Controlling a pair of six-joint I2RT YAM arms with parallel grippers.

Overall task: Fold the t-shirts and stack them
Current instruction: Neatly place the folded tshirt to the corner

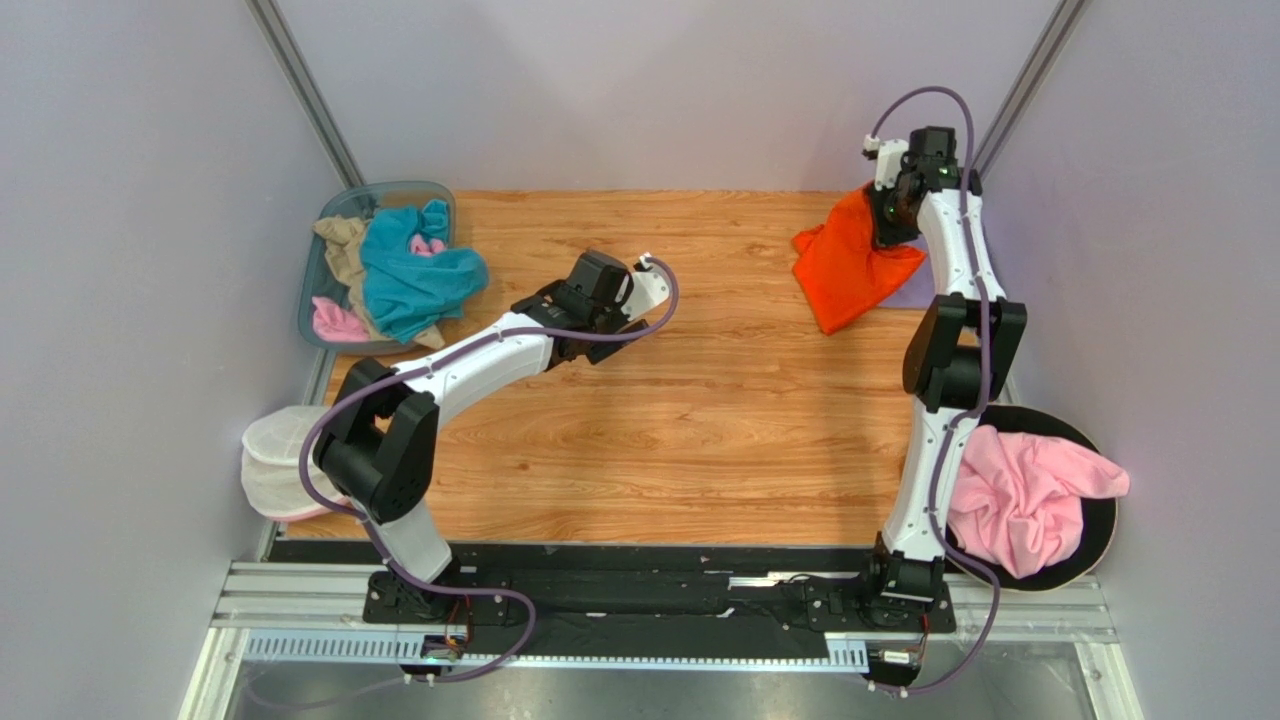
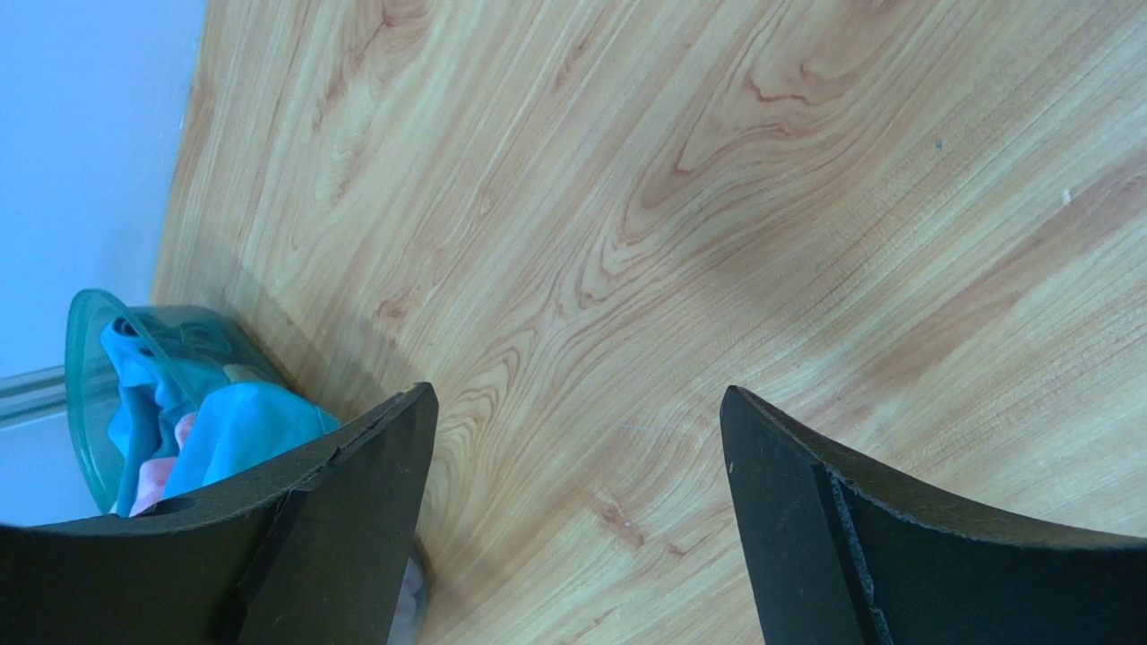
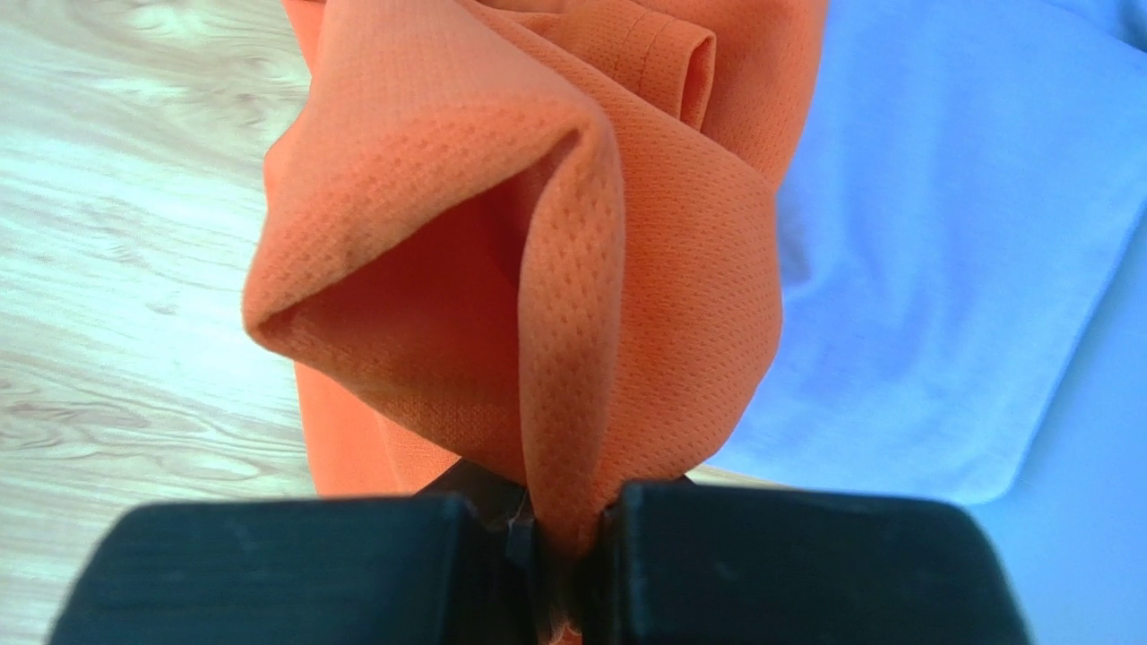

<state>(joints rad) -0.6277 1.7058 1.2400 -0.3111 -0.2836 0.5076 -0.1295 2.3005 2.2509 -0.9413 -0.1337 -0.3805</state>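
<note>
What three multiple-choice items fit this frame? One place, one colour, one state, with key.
1. Where is the teal t-shirt?
A. mid-table
B. at the near right edge
C. in the basket

2. What colour is the t-shirt in the right pincer?
A. orange
B. pink
C. tan

3. The left pincer is:
A. shut on cloth
B. open, holding nothing
C. shut, empty

Key:
C, it tops the heap in the basket at the far left corner.
A, the orange t-shirt is pinched in the shut pincer.
B, only bare table shows between its spread fingers.
</note>
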